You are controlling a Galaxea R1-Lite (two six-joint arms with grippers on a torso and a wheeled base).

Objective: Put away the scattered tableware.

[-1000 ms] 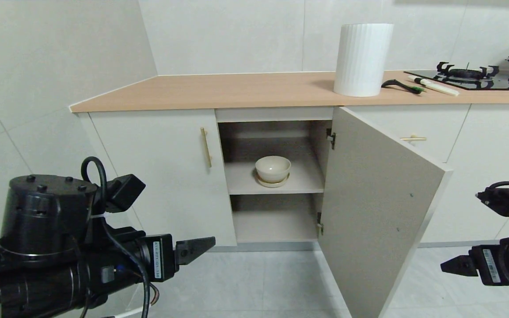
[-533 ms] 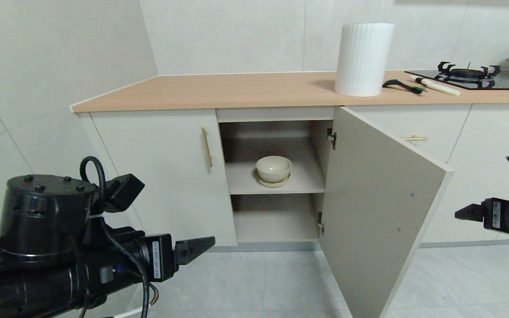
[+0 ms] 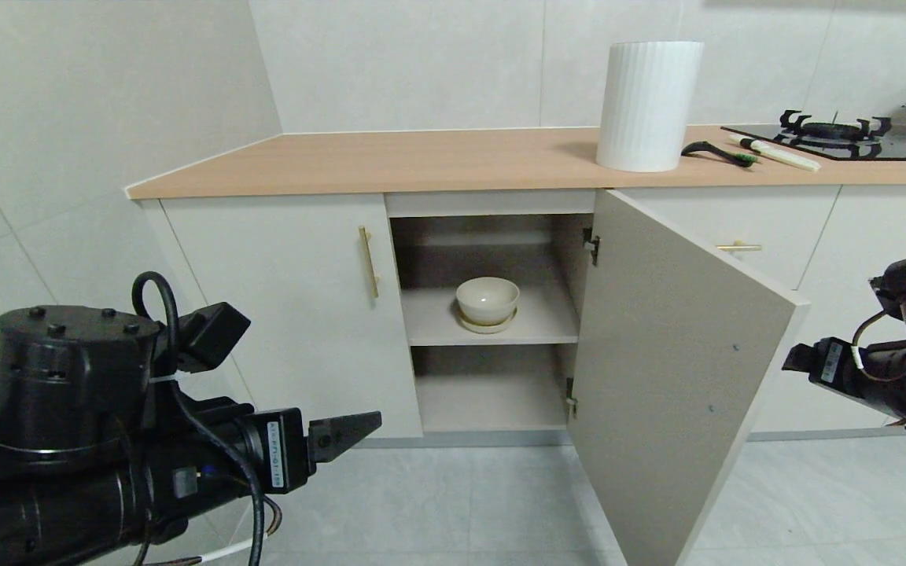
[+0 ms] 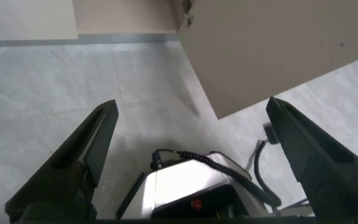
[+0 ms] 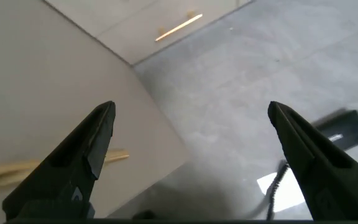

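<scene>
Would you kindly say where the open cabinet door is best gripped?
I'd grip the cabinet door at its free vertical edge, from the robot's right: it stands swung wide open, and the open right tool is beside that edge.

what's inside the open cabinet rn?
In the cabinet, a cream bowl sits on a small plate on the upper shelf. Anything behind the closed left door is hidden.

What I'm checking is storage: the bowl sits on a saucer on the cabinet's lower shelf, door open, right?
No. The head view shows the bowl on its saucer on the upper shelf, not the lower; the door is open.
</scene>
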